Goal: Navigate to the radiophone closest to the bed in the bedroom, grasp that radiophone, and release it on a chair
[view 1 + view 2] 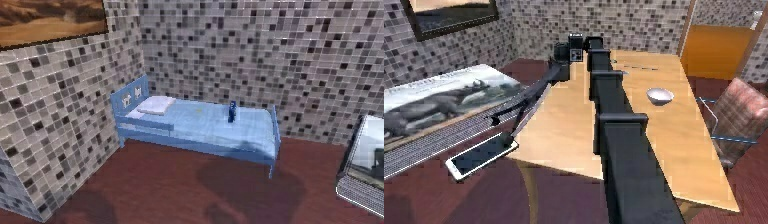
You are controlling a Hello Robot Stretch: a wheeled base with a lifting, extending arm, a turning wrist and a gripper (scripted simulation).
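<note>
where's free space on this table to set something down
Bare tabletop lies left of the arm, and right of it nearer than the bowl. Crowded: the far end around the gripper, the left corner by the flat white device.

Blk sq. arm (620, 130), stepped segs, dk gripper (565, 50)

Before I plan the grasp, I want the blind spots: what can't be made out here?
Small dark thing on the bed, forward view: too small to name.
Grey-framed thing, forward view: cut by the right edge.
Tool, arm side view: far end dark and tiny; whether it holds anything can't be told.
</note>
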